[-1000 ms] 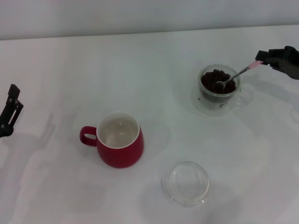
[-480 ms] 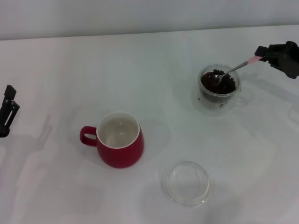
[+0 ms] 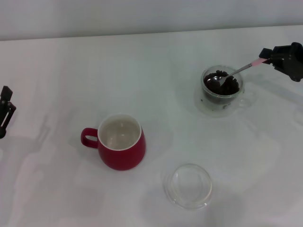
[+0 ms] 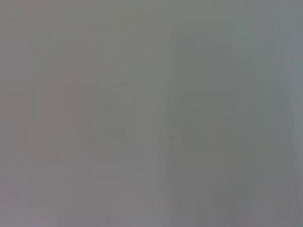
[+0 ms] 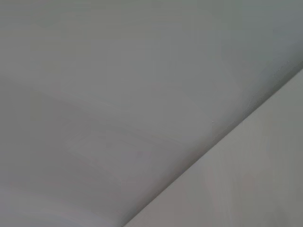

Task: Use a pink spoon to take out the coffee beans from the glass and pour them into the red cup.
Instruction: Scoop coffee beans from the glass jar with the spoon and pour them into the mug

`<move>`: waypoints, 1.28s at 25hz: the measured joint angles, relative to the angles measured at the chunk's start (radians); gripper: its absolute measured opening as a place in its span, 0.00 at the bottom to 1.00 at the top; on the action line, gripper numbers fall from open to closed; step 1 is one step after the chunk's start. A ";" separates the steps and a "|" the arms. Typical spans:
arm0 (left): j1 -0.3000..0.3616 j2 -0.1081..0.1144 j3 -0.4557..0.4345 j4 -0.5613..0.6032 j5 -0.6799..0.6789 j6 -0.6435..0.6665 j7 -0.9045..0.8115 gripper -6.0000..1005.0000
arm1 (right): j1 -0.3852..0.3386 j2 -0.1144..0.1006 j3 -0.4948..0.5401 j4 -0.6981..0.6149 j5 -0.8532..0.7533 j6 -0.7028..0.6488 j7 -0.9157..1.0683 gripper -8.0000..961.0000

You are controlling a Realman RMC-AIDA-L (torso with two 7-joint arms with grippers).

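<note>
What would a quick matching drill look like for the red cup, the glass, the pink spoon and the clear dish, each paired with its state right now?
Things:
1. red cup
2. glass
3. pink spoon
4. clear dish

States:
A. holds the coffee beans
B. held by the right pincer, bowl over the beans
C. white inside, nothing in it
D. empty, nearest the robot, right of the red mug

Pairs: 1-C, 2-A, 3-B, 4-D

The left pincer sits parked at the left edge.
</note>
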 joint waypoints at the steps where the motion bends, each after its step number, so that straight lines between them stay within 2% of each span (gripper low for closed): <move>1: 0.000 0.000 -0.001 0.000 0.000 0.000 0.000 0.80 | 0.003 -0.002 0.000 0.009 0.000 0.000 0.000 0.24; 14: 0.005 0.000 -0.002 -0.009 -0.003 0.000 0.003 0.80 | 0.007 -0.019 0.022 0.038 0.001 0.002 0.039 0.25; 23: 0.006 0.000 -0.003 -0.020 -0.006 0.000 0.004 0.80 | 0.031 -0.076 0.036 0.111 0.001 -0.028 0.078 0.25; 29: 0.006 0.000 -0.003 -0.020 -0.005 0.000 0.004 0.80 | 0.043 -0.102 0.039 0.113 0.002 -0.089 0.115 0.26; 32: 0.007 0.000 -0.003 -0.020 -0.005 0.000 0.004 0.80 | 0.052 -0.108 0.039 0.113 0.002 -0.139 0.129 0.26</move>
